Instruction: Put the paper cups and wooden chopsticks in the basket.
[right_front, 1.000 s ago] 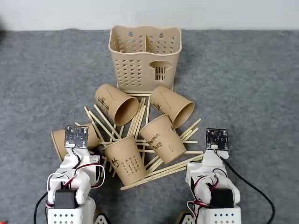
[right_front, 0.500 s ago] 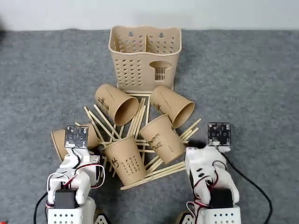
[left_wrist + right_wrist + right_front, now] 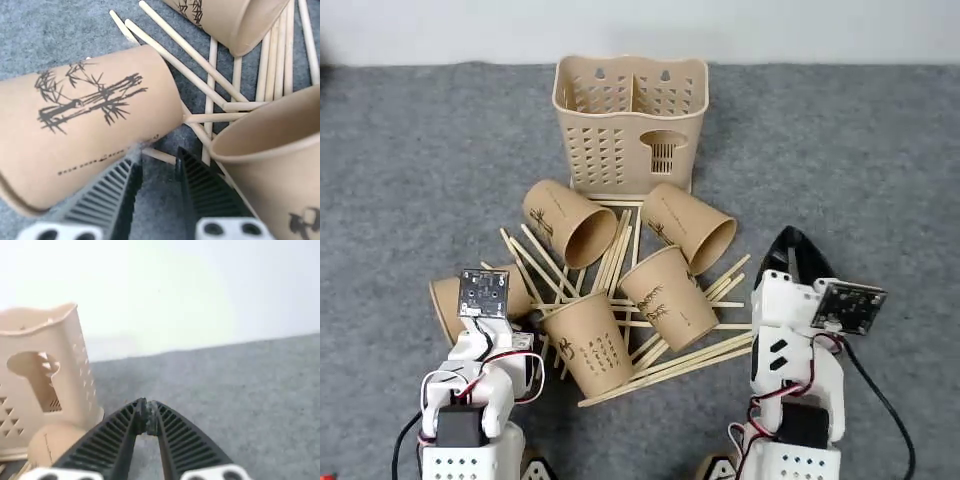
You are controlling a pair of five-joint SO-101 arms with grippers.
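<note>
Several paper cups lie on their sides in front of the tan basket (image 3: 630,120): one (image 3: 568,222) at back left, one (image 3: 690,226) at back right, one (image 3: 667,298) in the middle. Wooden chopsticks (image 3: 616,258) are scattered under and between them. My left gripper (image 3: 159,159) is low beside the leftmost cup (image 3: 85,130) and the rim of another cup (image 3: 270,135), slightly open with nothing between its fingers. My right gripper (image 3: 146,412) is shut and empty, raised above the carpet to the right of the pile (image 3: 790,245). It faces the back wall, to the right of the basket (image 3: 42,375).
Grey carpet (image 3: 850,150) covers the table, with bare room right of the basket and at far left. A white wall (image 3: 175,285) stands behind the basket. Long chopsticks (image 3: 670,365) stick out toward the right arm's base.
The right arm has lifted off its low pose and swung up and to the right, away from the pile. The left arm, cups and chopsticks have not moved.
</note>
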